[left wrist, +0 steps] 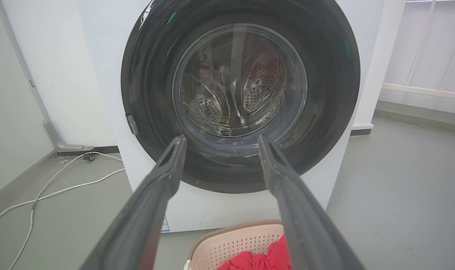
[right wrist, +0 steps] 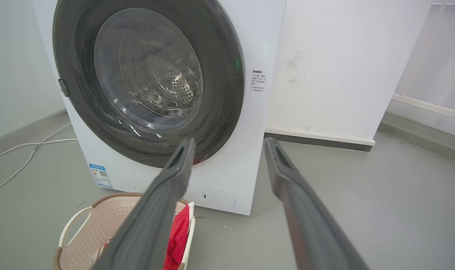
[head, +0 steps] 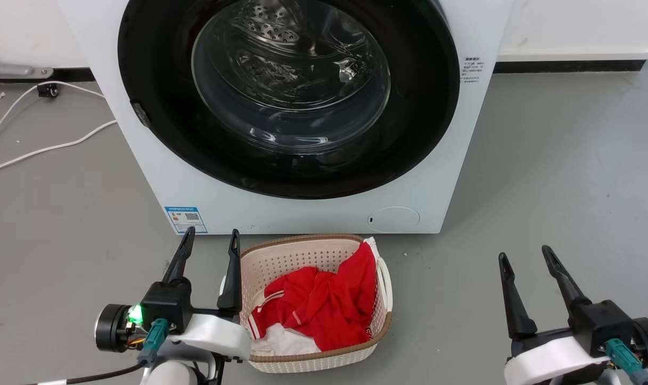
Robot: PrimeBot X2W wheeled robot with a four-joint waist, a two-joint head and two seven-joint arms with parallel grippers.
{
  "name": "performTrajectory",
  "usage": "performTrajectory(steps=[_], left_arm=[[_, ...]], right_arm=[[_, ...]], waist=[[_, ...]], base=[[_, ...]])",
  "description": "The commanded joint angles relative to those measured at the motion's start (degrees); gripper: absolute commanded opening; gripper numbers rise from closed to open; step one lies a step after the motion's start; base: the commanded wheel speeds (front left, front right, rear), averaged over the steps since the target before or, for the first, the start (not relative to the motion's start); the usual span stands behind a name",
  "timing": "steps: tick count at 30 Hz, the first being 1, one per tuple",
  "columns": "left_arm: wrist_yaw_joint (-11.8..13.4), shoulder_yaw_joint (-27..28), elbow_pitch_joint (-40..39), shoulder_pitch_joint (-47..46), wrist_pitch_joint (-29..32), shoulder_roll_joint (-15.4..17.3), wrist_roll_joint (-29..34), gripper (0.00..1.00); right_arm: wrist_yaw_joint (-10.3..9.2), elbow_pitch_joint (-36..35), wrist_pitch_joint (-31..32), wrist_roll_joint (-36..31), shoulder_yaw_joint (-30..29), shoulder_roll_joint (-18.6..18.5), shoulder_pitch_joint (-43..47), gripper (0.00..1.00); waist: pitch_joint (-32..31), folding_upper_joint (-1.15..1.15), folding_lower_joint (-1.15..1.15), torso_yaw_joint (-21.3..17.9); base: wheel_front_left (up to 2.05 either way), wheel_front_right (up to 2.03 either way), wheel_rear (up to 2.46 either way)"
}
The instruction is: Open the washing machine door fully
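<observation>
The door (head: 289,96) sits shut, its black rim flush against the white front of the machine (head: 195,187) all the way round, with the steel drum showing through the glass. By that, nothing of the task looks done: the whole swing is left. The left gripper (head: 211,231) is held level well above the floor, well short of the machine and just beside the basket (head: 302,245) of red clothes (head: 329,305); its jaws are spread wide with nothing between them. The right gripper (head: 523,252) is at the other side of the basket, likewise short of the machine, jaws parted and holding nothing. Neither touches the door. A small grey tab (head: 140,113) on the rim's left edge is probably the catch or pull, so the door likely hinges on the right, though no hinge can be made out. The left arm is the nearer to that tab. What remains, as I judge it: reach the tab, release the door, and carry it round until it stands fully open. The basket stands close before the machine, below the door.
</observation>
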Motion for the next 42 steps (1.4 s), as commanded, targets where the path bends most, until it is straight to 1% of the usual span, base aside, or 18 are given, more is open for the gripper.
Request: performTrajectory(steps=[1, 6, 7, 9, 10, 13, 16, 20, 23, 24, 27, 30, 33, 40, 42], left_arm=[[-0.18, 0.20, 0.05, 0.42, -0.29, -0.05, 0.32, 1.00], [-0.23, 0.29, -0.06, 0.47, -0.28, -0.07, 0.32, 1.00], [-0.24, 0.31, -0.07, 0.47, -0.28, -0.08, 0.33, 1.00], [-0.27, 0.34, -0.05, 0.42, -0.28, -0.09, 0.32, 1.00], [-0.27, 0.34, -0.05, 0.42, -0.28, -0.09, 0.32, 1.00], [-0.26, 0.41, -0.07, 0.36, -0.28, -0.10, 0.12, 1.00], [-0.33, 0.41, -0.02, 0.34, -0.28, -0.11, 0.02, 1.00], [-0.20, 0.42, -0.10, 0.20, -0.28, -0.13, -0.15, 1.00], [-0.22, 0.46, -0.22, 0.13, -0.23, -0.14, -0.36, 1.00], [-0.24, 0.49, -0.28, 0.04, -0.23, -0.14, -0.43, 1.00], [-0.28, 0.54, -0.48, -0.37, -0.23, -0.16, -0.48, 1.00], [-0.29, 0.61, -0.69, -0.89, -0.23, -0.15, -0.71, 1.00], [-0.45, 0.50, -0.78, -1.34, -0.23, -0.15, -0.75, 1.00], [-0.80, 0.36, -1.32, -2.74, -0.23, -0.16, -0.52, 1.00], [-0.83, 0.31, -1.49, -3.31, -0.23, -0.16, -0.44, 1.00]], right_arm=[[-0.03, 0.34, -0.05, 0.49, 0.15, 0.24, -0.16, 0.00], [-0.03, 0.73, 0.44, 2.40, 0.55, 0.23, -0.21, 0.00], [-0.03, 0.84, 0.40, 3.49, 0.47, 0.23, -0.23, 0.00], [-0.03, 1.42, 0.21, 8.68, 0.18, 0.22, -0.09, 0.00], [-0.03, 1.42, 0.21, 8.68, 0.18, 0.22, -0.09, 0.00], [-0.02, 3.02, -0.41, 22.73, 0.26, 0.22, -0.03, 0.00], [-0.02, 4.83, -0.79, 38.93, 1.31, 0.22, -0.68, 0.00], [-0.02, 6.32, -1.32, 63.99, 2.30, 0.20, -2.12, 0.00], [-0.01, 6.21, -1.41, 79.93, 2.06, 0.19, -3.44, 0.00], [-0.01, 6.07, -1.34, 84.27, 1.71, 0.19, -4.06, 0.00], [-0.01, 6.33, -0.22, 93.79, -0.05, 0.18, -6.44, 0.00], [-0.01, 7.62, 1.19, 99.20, -2.43, 0.13, -9.53, 0.00], [-0.01, 9.70, 2.57, 102.49, -4.08, -0.58, -13.38, 0.00], [-0.01, 17.25, 5.85, 106.99, -5.88, -4.01, -24.74, 0.00], [-0.01, 20.24, 6.99, 107.11, -5.58, -5.93, -28.43, 0.00]], waist=[[-0.02, 0.00, 0.00, -0.02], [0.09, 0.00, 0.00, -0.07], [0.11, 0.00, 0.00, -0.08], [0.18, 0.00, 0.00, -0.06], [0.18, 0.00, 0.00, -0.06], [0.26, 0.00, 0.00, -0.04], [0.41, 0.00, 0.00, -0.05], [0.66, 0.00, 0.00, -0.07], [0.95, 0.00, 0.00, -0.15], [1.08, 0.00, 0.00, -0.20], [1.60, 0.00, 0.00, -0.31], [2.39, 0.00, 0.00, -0.38], [3.33, 0.00, 0.00, -0.23], [6.57, 0.00, 0.00, 0.50], [7.71, 0.00, 0.00, 0.81]], base=[[0.00, 0.00, 0.00], [0.00, 0.00, 0.00], [0.00, 0.00, 0.00], [0.00, 0.00, 0.00], [0.00, 0.00, 0.00], [0.00, 0.00, 0.00], [0.00, 0.00, 0.00], [0.00, 0.00, 0.00], [0.00, 0.00, 0.00], [0.00, 0.00, 0.00], [0.00, 0.00, 0.00], [0.00, 0.00, 0.00], [0.00, 0.00, 0.00], [0.00, 0.00, 0.00], [0.00, 0.00, 0.00]])
